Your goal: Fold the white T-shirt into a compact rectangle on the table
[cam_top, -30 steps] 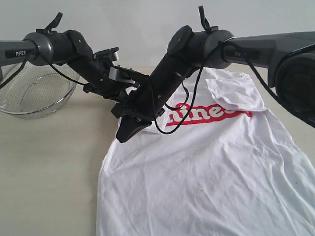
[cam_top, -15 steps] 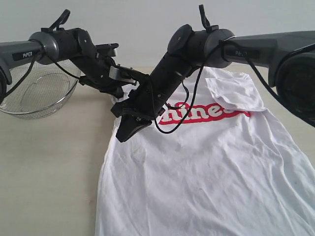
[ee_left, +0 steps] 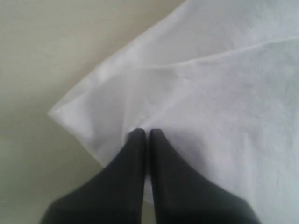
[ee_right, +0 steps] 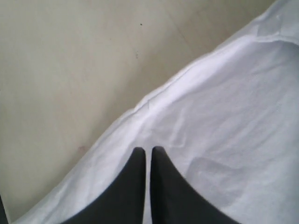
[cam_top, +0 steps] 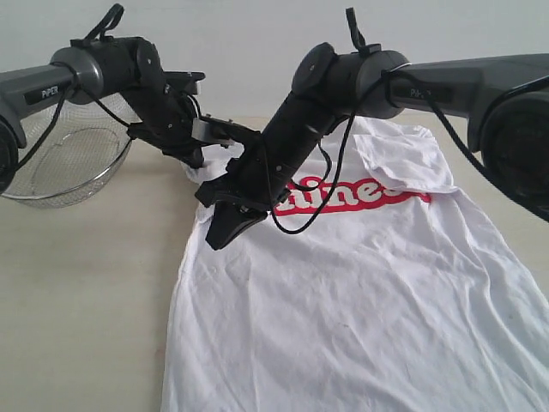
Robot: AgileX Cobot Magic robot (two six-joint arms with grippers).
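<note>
The white T-shirt (cam_top: 360,283) lies face up on the table (cam_top: 86,292), red lettering across its chest and its far right sleeve folded inward. My left gripper (cam_top: 196,160) is at the shirt's left sleeve. In the left wrist view it (ee_left: 143,133) is shut, with creases in the white cloth (ee_left: 224,93) running into its tips. My right arm reaches across the middle. Its gripper (cam_top: 220,233) is shut, tips above the shirt near its left edge. In the right wrist view the gripper (ee_right: 148,150) is over the wrinkled cloth (ee_right: 233,116) beside bare tabletop (ee_right: 70,70).
A steel mesh bowl (cam_top: 64,163) stands at the far left of the table, just beyond the left arm. The two arms cross closely above the shirt's left shoulder. Bare tabletop (ee_left: 46,46) lies left of the shirt.
The left arm has drawn back toward the left, and the left sleeve has come out with it. The whole shirt has shifted slightly left. The right gripper has hardly moved.
</note>
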